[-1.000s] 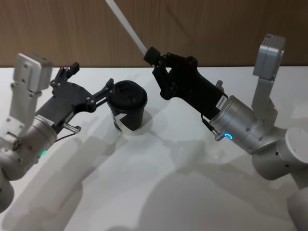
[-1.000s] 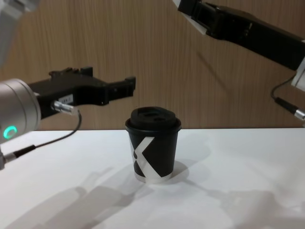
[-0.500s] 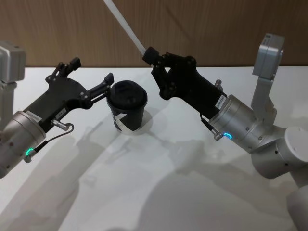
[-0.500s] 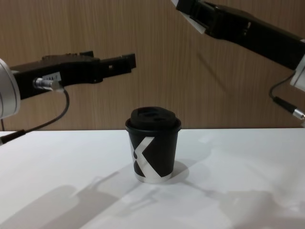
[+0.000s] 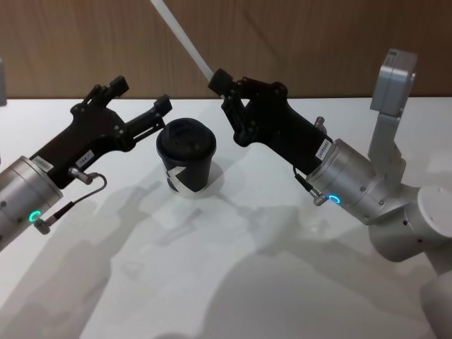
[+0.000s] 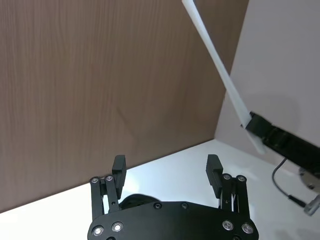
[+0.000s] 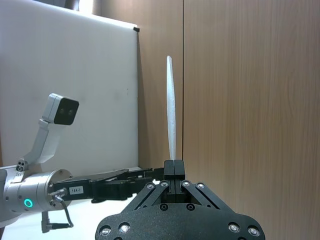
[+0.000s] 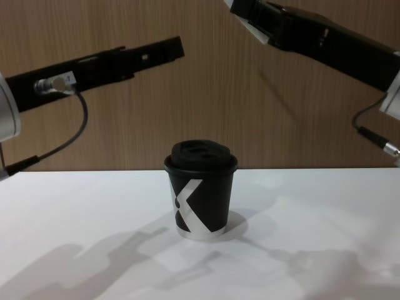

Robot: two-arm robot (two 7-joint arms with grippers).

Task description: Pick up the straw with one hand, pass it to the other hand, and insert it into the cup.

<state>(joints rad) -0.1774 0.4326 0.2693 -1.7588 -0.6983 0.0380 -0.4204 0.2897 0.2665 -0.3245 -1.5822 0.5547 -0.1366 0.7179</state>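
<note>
The black cup (image 5: 186,152) with its domed lid stands upright on the white table; its white K mark faces the chest view (image 8: 200,194). My right gripper (image 5: 220,80) hangs above and to the right of the cup, shut on the lower end of the white straw (image 5: 182,37), which slants up and to the left. In the right wrist view the straw (image 7: 171,110) rises straight out of the shut fingertips (image 7: 174,167). My left gripper (image 5: 141,94) is open in the air just left of the cup, above lid height (image 8: 177,47), holding nothing. Its spread fingers (image 6: 119,165) point toward the straw (image 6: 220,75).
A wood-panelled wall runs behind the table (image 5: 233,282). The white tabletop around the cup carries only the arms' shadows. The right arm's silver wrist (image 5: 349,180) reaches in from the right side.
My left gripper has risen from beside the cup's lid to well above it and stretched forward toward the straw. The right gripper, straw and cup have stayed put.
</note>
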